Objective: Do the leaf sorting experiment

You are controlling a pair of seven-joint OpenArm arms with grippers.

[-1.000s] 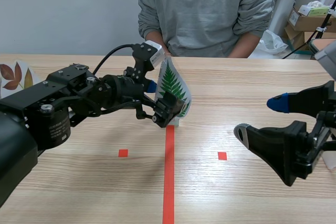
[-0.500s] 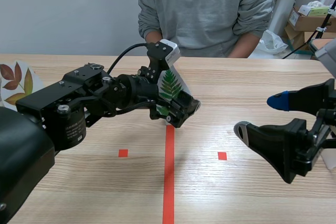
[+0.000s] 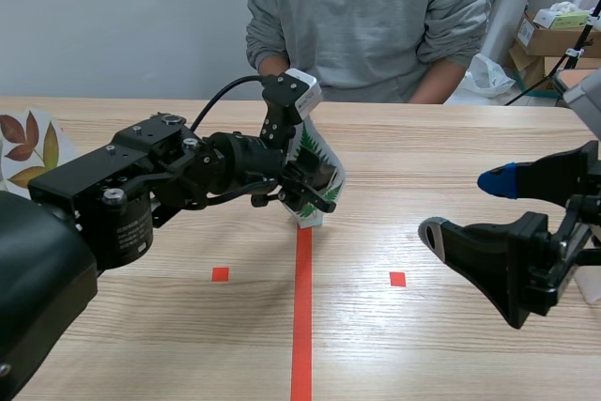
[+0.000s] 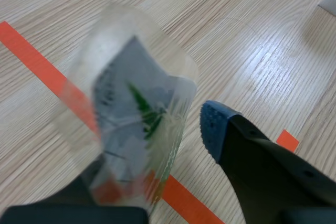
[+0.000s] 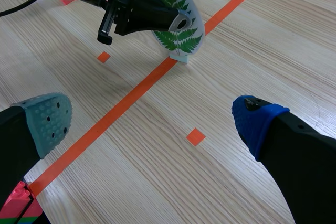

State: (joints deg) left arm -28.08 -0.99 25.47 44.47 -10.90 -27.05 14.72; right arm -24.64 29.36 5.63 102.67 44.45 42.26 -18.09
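Observation:
A leaf-shaped laminated card with a green fern stands on a small white foot at the far end of the orange tape line. My left gripper is shut on it from the left side. In the left wrist view the fern card lies against one finger, and the blue pad of the other sits close at its edge. The right wrist view shows the fern card ahead, with the left gripper clamped across its middle. My right gripper hangs wide open at the right, holding nothing.
A person in a grey sweater sits across the table. Another card with brown and yellow leaves lies at the far left edge. Cardboard boxes stand behind at the right. A red-pink object shows beside my right gripper.
The left gripper's fingers have closed onto the fern card. The card was standing half a second ago and still stands. The right arm has not moved.

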